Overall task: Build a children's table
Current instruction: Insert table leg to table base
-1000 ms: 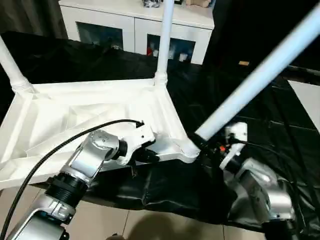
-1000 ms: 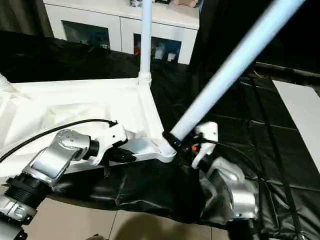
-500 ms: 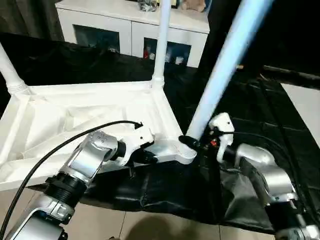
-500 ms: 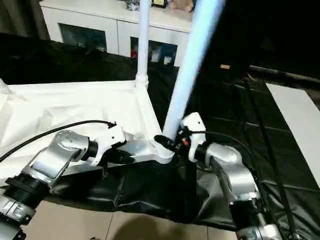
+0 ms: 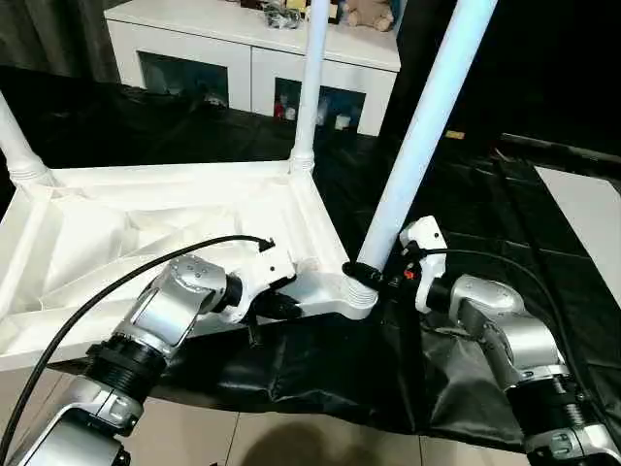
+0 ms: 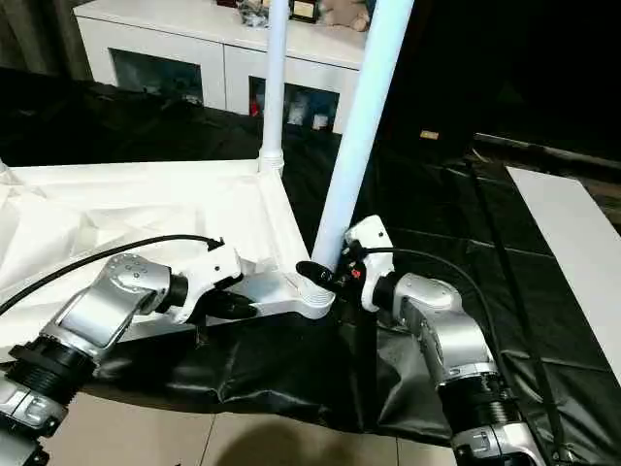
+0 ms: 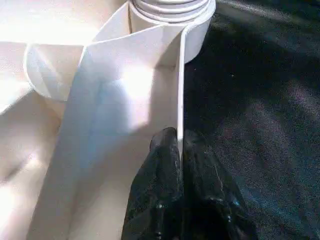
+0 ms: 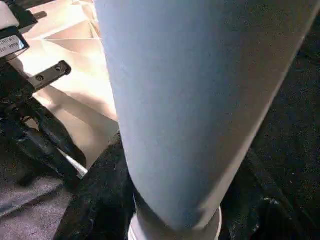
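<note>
Tabletop on black sheet; left gripper clamps its rim, right gripper grips leg.

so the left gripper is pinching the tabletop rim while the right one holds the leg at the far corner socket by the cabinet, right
Not quite. The right gripper holds the leg at the near corner socket, as the left eye view shows. The left gripper does pinch the tabletop rim.
</note>
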Tool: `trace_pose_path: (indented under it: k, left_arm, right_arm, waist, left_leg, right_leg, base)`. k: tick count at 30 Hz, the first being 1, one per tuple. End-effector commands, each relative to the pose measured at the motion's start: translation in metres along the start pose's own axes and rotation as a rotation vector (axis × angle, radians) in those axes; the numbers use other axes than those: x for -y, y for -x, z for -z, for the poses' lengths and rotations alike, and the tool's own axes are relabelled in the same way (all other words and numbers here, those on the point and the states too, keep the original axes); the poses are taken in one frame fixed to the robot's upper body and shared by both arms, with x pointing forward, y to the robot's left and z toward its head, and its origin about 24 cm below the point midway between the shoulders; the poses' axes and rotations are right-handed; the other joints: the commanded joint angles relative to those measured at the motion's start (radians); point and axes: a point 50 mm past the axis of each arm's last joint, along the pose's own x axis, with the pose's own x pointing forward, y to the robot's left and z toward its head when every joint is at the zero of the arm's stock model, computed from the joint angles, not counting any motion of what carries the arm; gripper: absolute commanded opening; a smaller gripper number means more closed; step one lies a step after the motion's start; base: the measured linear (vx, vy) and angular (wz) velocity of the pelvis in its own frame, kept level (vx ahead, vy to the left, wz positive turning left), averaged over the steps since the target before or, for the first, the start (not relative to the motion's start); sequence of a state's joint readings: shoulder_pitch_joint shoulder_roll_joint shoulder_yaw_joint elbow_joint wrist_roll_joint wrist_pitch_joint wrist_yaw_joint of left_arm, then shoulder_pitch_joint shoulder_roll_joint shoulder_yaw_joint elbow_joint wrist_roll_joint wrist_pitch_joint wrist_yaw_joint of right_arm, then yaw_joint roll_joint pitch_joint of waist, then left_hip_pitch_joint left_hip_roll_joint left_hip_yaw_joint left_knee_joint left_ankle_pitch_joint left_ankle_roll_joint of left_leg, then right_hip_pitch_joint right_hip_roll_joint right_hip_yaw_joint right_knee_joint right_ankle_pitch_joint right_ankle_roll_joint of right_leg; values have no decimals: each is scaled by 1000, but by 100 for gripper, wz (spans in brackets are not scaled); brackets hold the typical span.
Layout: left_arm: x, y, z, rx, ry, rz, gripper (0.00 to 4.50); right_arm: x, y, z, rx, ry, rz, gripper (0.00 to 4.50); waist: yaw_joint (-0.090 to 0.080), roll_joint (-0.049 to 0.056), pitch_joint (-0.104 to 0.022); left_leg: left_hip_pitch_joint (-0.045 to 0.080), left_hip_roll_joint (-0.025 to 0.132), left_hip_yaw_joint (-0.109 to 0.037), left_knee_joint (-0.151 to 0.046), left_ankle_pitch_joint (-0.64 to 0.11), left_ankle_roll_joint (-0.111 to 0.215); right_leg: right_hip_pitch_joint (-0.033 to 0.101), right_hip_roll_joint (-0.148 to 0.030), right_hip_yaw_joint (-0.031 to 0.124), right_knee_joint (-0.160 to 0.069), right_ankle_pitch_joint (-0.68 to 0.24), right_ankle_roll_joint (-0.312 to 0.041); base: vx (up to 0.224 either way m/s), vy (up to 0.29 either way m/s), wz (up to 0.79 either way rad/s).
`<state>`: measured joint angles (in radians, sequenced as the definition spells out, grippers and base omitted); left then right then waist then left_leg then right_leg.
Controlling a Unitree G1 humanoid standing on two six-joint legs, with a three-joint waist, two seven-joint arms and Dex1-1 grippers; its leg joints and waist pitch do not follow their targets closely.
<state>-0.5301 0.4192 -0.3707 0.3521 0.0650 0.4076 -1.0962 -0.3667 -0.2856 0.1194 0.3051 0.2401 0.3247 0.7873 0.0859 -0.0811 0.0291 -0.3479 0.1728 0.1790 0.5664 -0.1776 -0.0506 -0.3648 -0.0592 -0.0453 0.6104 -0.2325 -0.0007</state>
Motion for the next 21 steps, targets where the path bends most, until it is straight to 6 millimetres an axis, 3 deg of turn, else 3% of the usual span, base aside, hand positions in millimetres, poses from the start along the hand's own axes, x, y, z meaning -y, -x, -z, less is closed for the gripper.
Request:
trace_pose_path:
  k: [1,5,7,8,9,10,11,12,13,14,15,16,17,18,19,20,21]
  left_arm:
    - [-8,6,-7,43,-8,-57,0]
    - [-15,6,-6,57,46,-137,0]
    - [-21,-2,-12,79,104,-233,0]
    - [-21,-2,-12,79,104,-233,0]
    - [-21,-11,-23,110,138,-259,0]
    - [-19,-20,-36,136,168,-284,0]
    - [-18,-25,-41,144,180,-294,0]
    - [-18,-26,-42,145,183,-295,0]
    - [-17,-31,-47,146,193,-297,0]
    - [-15,-34,-52,149,195,-302,0]
    - [-13,-41,-59,153,199,-310,0]
    - [-10,-48,-69,168,204,-302,0]
    - [-6,-54,-77,180,207,-291,0]
    - [-3,-59,-84,188,204,-282,0]
    - [-1,-62,-90,196,196,-280,0]
    - [-1,-63,-92,199,195,-281,0]
    - [0,-65,-94,202,194,-283,0]
  right_arm:
    - [-11,5,72,-295,-172,14,186]
    - [-4,-2,72,-258,-174,172,186]
    - [4,-11,73,-228,-205,352,186]
    - [4,-11,73,-228,-205,352,186]
    - [6,-18,71,-214,-228,429,186]
    - [7,-26,69,-203,-264,486,186]
    - [7,-29,68,-200,-280,515,186]
    - [7,-30,68,-199,-284,521,186]
    - [8,-33,66,-191,-300,544,186]
    - [8,-36,66,-189,-314,559,186]
    - [8,-40,65,-187,-341,585,186]
    - [7,-45,64,-190,-366,602,186]
    - [6,-49,63,-192,-393,619,186]
    - [5,-52,63,-197,-407,637,186]
    - [5,-55,63,-203,-420,648,186]
    - [4,-56,63,-206,-426,656,186]
    - [4,-58,63,-210,-433,664,186]
  waist:
    - [-4,17,-16]
    - [-13,16,-12]
    - [-26,14,-7]
    - [-34,21,-7]
    - [-39,20,-7]
    - [-52,23,-11]
    - [-55,36,-14]
    - [-59,36,-12]
    - [-59,42,-6]
    - [-62,38,-6]
    - [-66,38,1]
    - [-66,41,3]
    - [-68,45,6]
    - [-53,61,3]
    - [5,58,-8]
    - [-2,-4,-11]
    - [-19,-51,-33]
  left_leg:
    - [18,69,-41,-85,-461,-52]
    - [19,69,-47,-89,-511,-68]
    - [24,65,-58,-87,-578,-80]
    - [33,62,-65,-85,-627,-92]
    - [37,63,-68,-85,-654,-97]
    - [29,65,-78,-95,-686,-106]
    - [27,71,-83,-108,-732,-119]
    - [20,72,-86,-116,-748,-124]
    - [24,72,-79,-127,-793,-123]
    - [30,70,-73,-126,-807,-116]
    - [38,67,-69,-124,-829,-111]
    - [47,64,-66,-122,-850,-109]
    - [45,66,-58,-131,-867,-112]
    - [-15,84,-42,-198,-922,-127]
    - [-74,79,10,-245,-914,-113]
    - [45,48,41,-166,-725,-107]
    - [79,27,6,-16,-525,-60]
  right_leg:
    - [-12,-103,56,-117,-507,-114]
    - [-20,-104,53,-122,-572,-96]
    - [-24,-109,41,-136,-693,-64]
    - [-30,-108,31,-144,-732,-51]
    - [-29,-107,23,-147,-735,-48]
    - [-9,-105,6,-144,-679,-52]
    - [1,-97,-5,-136,-571,-67]
    - [7,-93,-7,-129,-521,-72]
    - [4,-86,-14,-128,-476,-80]
    - [1,-84,-19,-133,-479,-79]
    - [-6,-93,-28,-146,-533,-71]
    - [-8,-90,-45,-159,-590,-52]
    - [-5,-84,-56,-154,-589,-51]
    - [57,-53,-63,-54,-446,-68]
    - [95,-27,-52,68,-177,-55]
    - [-37,-72,4,-41,-446,-55]
    - [-71,-135,21,-127,-646,-43]
  base:
    - [0,0,0]
    - [0,0,0]
    - [0,0,0]
    - [-60,23,-11]
    - [-70,43,-15]
    - [-70,43,-15]
    - [-72,76,-19]
    - [-63,79,-12]
    - [-63,79,-12]
    - [-45,53,-1]
    - [0,0,0]
    - [0,0,0]
    - [0,0,0]
    - [-117,4,13]
    - [-95,-3,11]
    - [-13,-80,25]
    - [57,-101,4]
